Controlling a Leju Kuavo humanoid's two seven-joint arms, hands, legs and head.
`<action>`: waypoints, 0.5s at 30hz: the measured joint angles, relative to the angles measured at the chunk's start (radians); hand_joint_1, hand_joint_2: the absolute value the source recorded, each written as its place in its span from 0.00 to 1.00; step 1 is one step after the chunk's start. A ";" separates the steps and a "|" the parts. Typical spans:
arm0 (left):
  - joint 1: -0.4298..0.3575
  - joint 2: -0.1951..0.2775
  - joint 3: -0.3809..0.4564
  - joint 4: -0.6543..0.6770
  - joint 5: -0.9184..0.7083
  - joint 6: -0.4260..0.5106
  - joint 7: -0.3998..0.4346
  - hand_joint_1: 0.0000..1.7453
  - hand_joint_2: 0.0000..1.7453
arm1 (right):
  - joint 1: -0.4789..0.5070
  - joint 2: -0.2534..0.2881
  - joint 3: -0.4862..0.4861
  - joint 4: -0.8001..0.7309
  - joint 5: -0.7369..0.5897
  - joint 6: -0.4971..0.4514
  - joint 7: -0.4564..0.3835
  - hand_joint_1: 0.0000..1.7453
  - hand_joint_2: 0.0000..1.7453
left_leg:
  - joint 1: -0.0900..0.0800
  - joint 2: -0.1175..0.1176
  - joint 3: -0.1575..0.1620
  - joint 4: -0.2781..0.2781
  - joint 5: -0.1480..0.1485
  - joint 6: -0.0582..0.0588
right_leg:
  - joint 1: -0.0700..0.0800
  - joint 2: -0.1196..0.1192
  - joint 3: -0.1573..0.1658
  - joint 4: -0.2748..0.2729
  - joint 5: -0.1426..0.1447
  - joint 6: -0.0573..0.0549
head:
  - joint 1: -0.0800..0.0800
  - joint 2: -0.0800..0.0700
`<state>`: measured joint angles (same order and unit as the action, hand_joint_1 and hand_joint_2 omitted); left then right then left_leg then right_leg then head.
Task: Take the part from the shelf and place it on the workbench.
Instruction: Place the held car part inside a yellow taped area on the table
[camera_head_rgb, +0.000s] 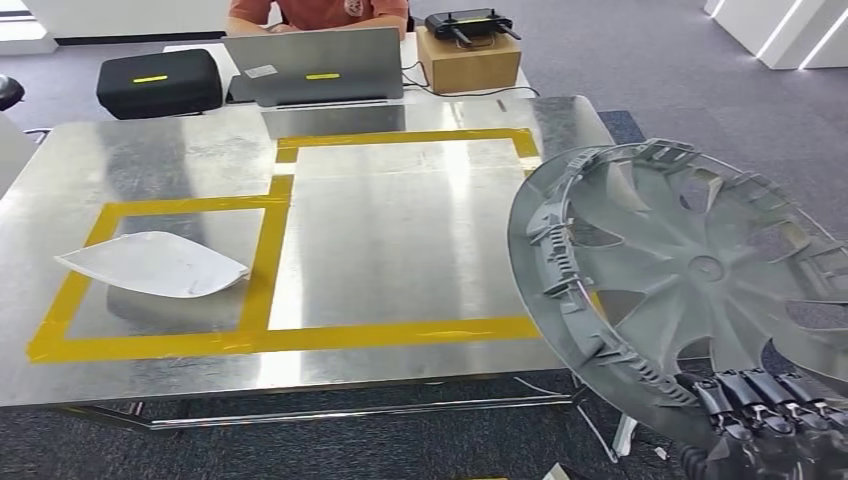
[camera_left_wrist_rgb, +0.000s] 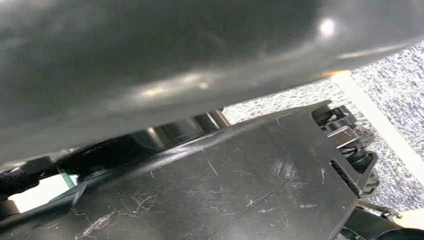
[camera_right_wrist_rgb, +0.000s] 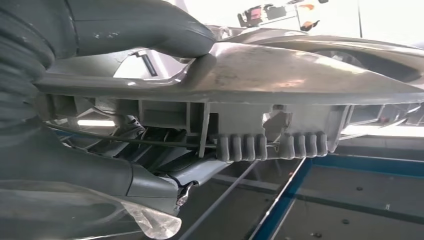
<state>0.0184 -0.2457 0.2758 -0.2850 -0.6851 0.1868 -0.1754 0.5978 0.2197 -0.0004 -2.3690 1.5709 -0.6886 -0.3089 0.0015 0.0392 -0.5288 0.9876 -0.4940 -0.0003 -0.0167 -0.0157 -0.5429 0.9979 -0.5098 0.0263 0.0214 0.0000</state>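
Right hand (camera_head_rgb: 765, 420) low at the right, fingers (camera_head_rgb: 760, 392) curled on the rim of the tilted part (camera_head_rgb: 690, 270), beside the surface (camera_head_rgb: 400, 230). Left hand: cannot tell.

the right hand (camera_right_wrist_rgb: 100, 75) comes in from the picture's edge and grips the grey part (camera_right_wrist_rgb: 280, 75), a wheel cover seen edge-on. the thick grey thumb (camera_right_wrist_rgb: 145, 27) presses on the smooth curved face of the rim, and the ribbed grey wrist cover sits close behind it. on the other side of the rim, moulded walls and two rows of small ribbed clips (camera_right_wrist_rgb: 272, 146) stand out, with a thin wire ring (camera_right_wrist_rgb: 150, 141) running along them. the dark fingers under the rim are mostly hidden, so their hold is hard to read. past the part lies a dark surface with a blue frame bar (camera_right_wrist_rgb: 280, 205). a crumpled clear plastic film (camera_right_wrist_rgb: 150, 225) hangs near the wrist.
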 joint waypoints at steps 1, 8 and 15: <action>0.001 0.000 0.000 -0.001 0.000 -0.001 0.001 0.00 0.00 | 0.001 0.000 0.000 0.002 0.000 0.000 0.000 1.00 1.00 | 0.000 0.000 0.000 0.001 0.000 0.000 | 0.000 0.000 0.000 0.000 0.000 0.000 | 0.000 0.000; 0.014 0.000 0.000 -0.022 0.000 -0.009 0.024 0.00 0.00 | 0.012 0.000 -0.003 0.026 0.000 0.000 0.004 1.00 1.00 | -0.003 0.000 -0.001 0.003 -0.002 0.000 | -0.003 0.000 0.001 0.000 0.001 0.001 | 0.000 0.000; 0.027 0.001 -0.001 -0.048 -0.007 -0.010 0.043 0.00 0.00 | 0.008 -0.012 -0.020 0.073 0.000 0.000 0.016 1.00 1.00 | -0.003 0.000 -0.001 0.004 -0.003 0.000 | -0.003 0.000 0.001 0.000 0.001 0.001 | 0.000 0.000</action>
<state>0.0458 -0.2447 0.2751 -0.3326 -0.6926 0.1766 -0.1328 0.6057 0.2080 -0.0205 -2.2963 1.5709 -0.6886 -0.2929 -0.0014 0.0392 -0.5293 0.9911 -0.4965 0.0001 -0.0197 -0.0159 -0.5420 0.9978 -0.5091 0.0275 0.0213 0.0000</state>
